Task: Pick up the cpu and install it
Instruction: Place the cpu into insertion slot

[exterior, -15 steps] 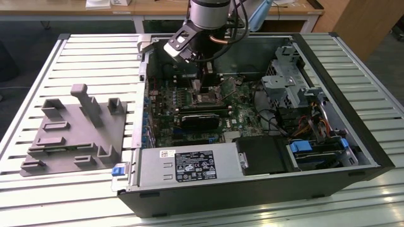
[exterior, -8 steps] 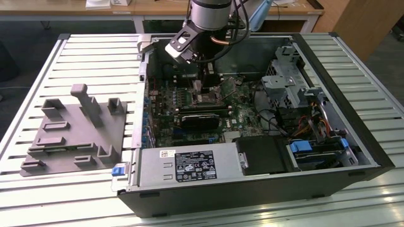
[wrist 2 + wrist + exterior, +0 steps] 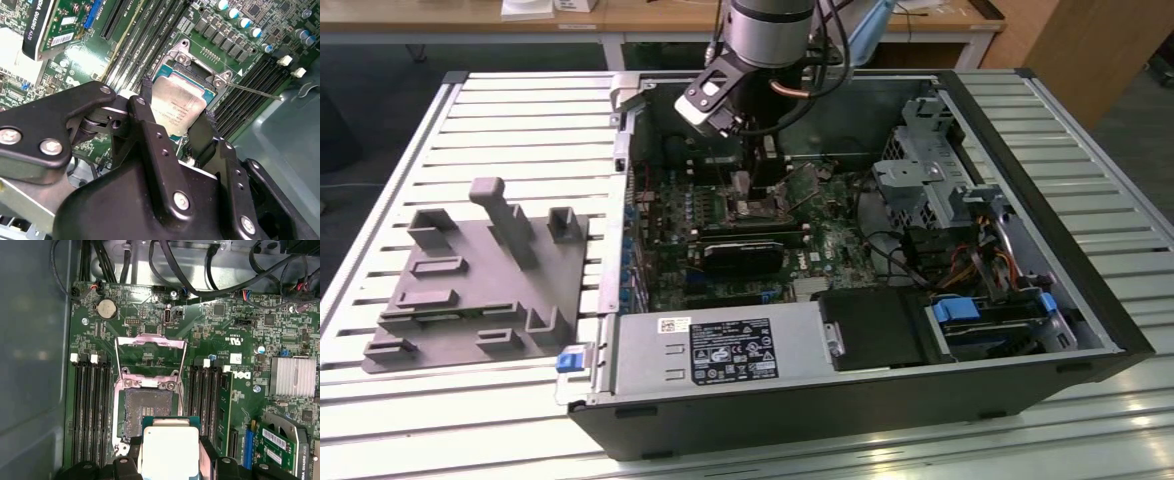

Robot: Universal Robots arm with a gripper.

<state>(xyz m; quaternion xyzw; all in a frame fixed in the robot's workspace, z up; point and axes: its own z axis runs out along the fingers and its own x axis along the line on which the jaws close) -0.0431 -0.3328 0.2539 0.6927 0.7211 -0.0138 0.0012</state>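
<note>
My gripper (image 3: 755,178) reaches down into the open computer case, over the motherboard. It is shut on the cpu (image 3: 176,102), a flat silver square with a teal-green rim, with one dark finger (image 3: 145,95) on each of two opposite edges. In the first wrist view the cpu (image 3: 170,450) hangs just short of the dark square socket (image 3: 148,411), partly overlapping its near edge. The socket's metal frame (image 3: 150,342) is flipped up and open. The cpu stays above the board, apart from the socket.
Memory slots (image 3: 90,405) flank the socket on both sides. A graphics card (image 3: 740,255) lies beside it, and black cables (image 3: 200,280) run along the case wall. The grey fixture plate (image 3: 467,290) with upright pegs sits on the slatted table at the exterior view's left.
</note>
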